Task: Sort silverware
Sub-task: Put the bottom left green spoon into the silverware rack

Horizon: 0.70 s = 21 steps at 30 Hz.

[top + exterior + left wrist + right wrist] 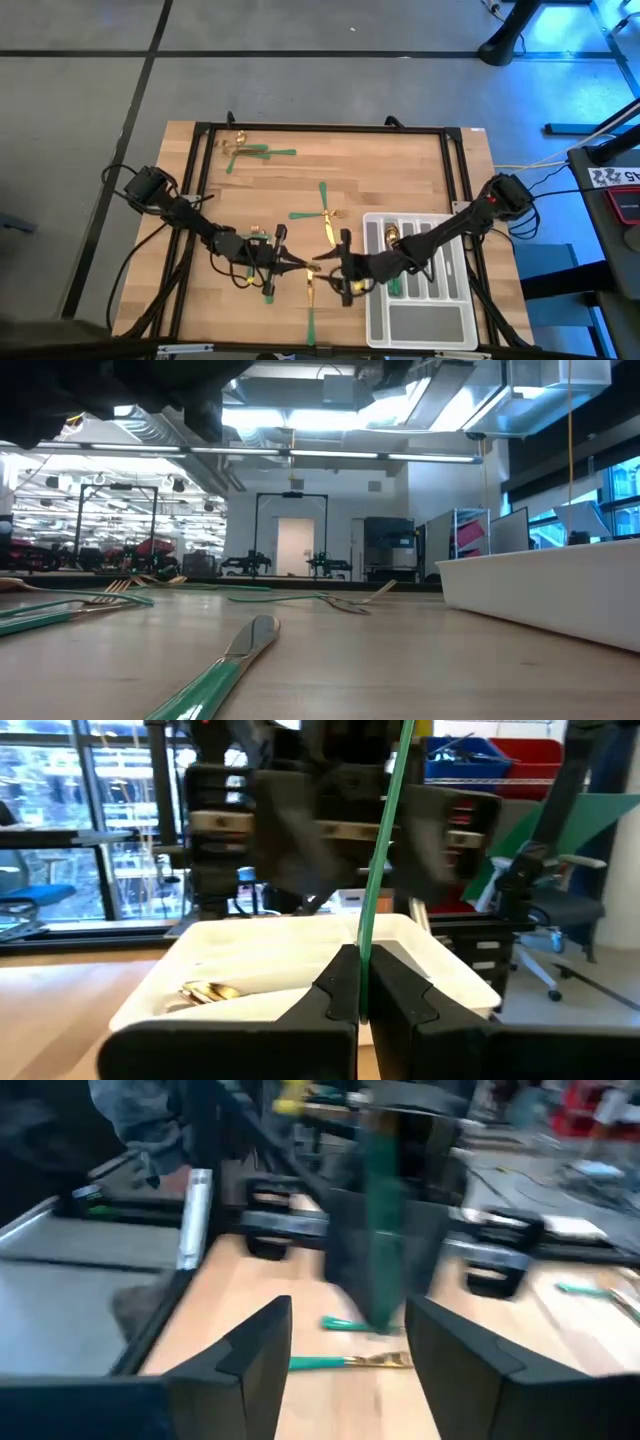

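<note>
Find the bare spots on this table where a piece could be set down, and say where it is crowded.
Bare wood lies between the far fork pile and the left gripper, and beyond the tray. It is crowded at the near middle, where the right gripper, left gripper and loose cutlery meet.

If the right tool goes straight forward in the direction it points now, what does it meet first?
Probably the green-handled utensil that the left tool holds upright; it stands just beyond the right tool's open fingers. Depth is unclear.

Both arms (190, 222) are dark, slim and jointed, each rising from a blocky black base at the table's side edge, with black cables trailing off it. The left gripper (358, 995) has two black, wedge-shaped fingers. The right gripper (345, 1350) has broad, flat, black fingers with slanted tips.
</note>
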Each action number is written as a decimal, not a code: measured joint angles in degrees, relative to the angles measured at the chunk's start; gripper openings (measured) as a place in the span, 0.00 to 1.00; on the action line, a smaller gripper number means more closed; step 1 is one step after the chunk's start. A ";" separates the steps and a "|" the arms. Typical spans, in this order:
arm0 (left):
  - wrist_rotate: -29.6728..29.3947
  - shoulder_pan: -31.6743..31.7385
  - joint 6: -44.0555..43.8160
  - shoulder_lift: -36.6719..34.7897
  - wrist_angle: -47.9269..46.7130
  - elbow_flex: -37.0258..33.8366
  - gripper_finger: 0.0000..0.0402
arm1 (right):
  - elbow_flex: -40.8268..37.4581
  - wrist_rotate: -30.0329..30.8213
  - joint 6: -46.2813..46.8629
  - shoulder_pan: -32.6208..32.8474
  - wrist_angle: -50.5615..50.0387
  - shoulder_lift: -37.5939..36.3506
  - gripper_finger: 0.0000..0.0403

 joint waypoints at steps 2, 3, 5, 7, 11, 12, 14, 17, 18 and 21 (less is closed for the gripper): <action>0.20 0.02 -0.11 0.00 0.02 0.00 0.00 | 0.00 1.53 1.17 -0.11 1.56 0.50 0.45; 0.18 0.04 -0.11 0.00 0.02 0.00 0.00 | 0.00 2.66 1.20 -0.10 2.91 0.79 0.43; 0.15 0.04 -0.14 0.02 0.00 -0.02 0.00 | 0.03 4.14 1.14 0.00 5.62 1.51 0.40; 0.16 0.04 -0.07 0.04 -0.03 -0.02 0.00 | 0.04 4.63 0.87 0.01 7.23 2.06 0.37; -0.04 0.00 -0.04 0.04 -0.10 -0.02 0.00 | 0.09 5.05 -1.25 0.00 9.91 2.70 0.31; -0.10 0.02 -0.04 0.04 -0.16 -0.02 0.00 | 0.13 4.96 -1.74 0.00 10.15 2.70 0.29; -0.15 0.02 -0.04 0.06 -0.43 -0.02 0.00 | 0.15 4.85 -1.86 -0.02 10.16 2.70 0.26; -0.17 0.02 -0.04 0.07 -0.38 -0.02 0.00 | 0.15 4.98 -1.85 -0.10 10.05 2.70 0.22; -0.17 0.02 -0.06 0.07 -0.39 -0.02 0.00 | 0.15 4.96 -1.87 -0.41 10.09 2.70 0.21; -0.21 0.02 -0.20 0.07 -0.37 -0.02 0.00 | 0.15 3.72 -2.09 -0.50 10.33 2.70 0.19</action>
